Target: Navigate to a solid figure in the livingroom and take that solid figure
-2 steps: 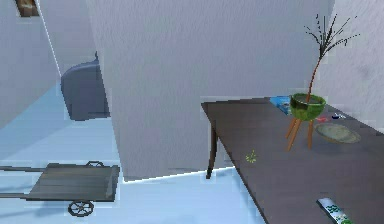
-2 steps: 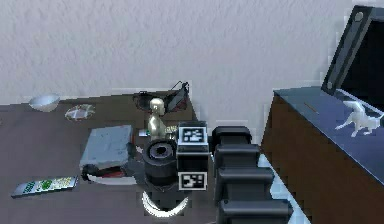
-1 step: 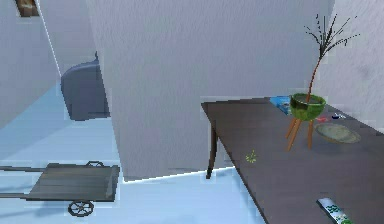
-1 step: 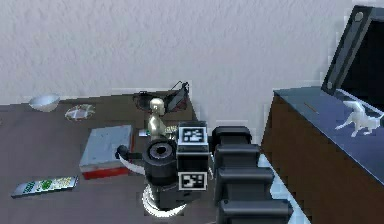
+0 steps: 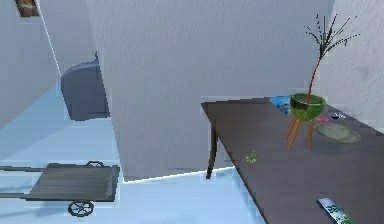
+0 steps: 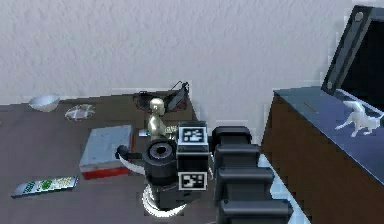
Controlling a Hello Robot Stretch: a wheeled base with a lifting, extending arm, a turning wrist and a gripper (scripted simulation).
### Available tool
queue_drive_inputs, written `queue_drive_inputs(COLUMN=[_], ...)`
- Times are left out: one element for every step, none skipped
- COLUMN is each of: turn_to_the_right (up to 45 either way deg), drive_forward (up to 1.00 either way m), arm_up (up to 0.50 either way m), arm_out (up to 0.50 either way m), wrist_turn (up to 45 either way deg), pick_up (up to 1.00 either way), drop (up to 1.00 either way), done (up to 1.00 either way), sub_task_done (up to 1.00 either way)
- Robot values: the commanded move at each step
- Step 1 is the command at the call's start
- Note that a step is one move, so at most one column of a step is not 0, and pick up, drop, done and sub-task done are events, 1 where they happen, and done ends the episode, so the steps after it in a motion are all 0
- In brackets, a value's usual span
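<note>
A small pale-gold figure [image 6: 157,120], upright with a rounded head on a narrower body, is seen standing on the dark counter [image 6: 60,140] near its far edge by the wall, just below a dark pair of glasses [image 6: 166,98] and right of a flat red-and-grey box [image 6: 108,150]. In the forward view the counter [image 5: 270,175] is cut off at its left end, where pale blue floor [image 5: 180,200] lies open up to a low cart [image 5: 70,183] and a grey wall corner. A potted plant [image 5: 308,104] is set near the counter's far side. In the arm side view a narrow gap is left between the counter's right end and a dark cabinet [image 6: 320,150], on which a white animal figure [image 6: 355,116] stands. The arm [image 6: 240,185] is raised from the bottom edge over the counter, with the gripper [image 6: 152,138] placed directly before the gold figure. Its opening cannot be judged, and whether anything is held cannot be told.
</note>
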Motion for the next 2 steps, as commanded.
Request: queue_drive_inputs(turn_to_the_right=[0.0, 0.0], drive_forward=[0.0, 0.0], arm_up=[0.02, 0.0], arm_out=[0.0, 0.0], wrist_turn=[0.0, 0.0], pick_up=[0.0, 0.0], drop=[0.0, 0.0], done=[0.0, 1.0], sub_task_done=[0.0, 0.0])
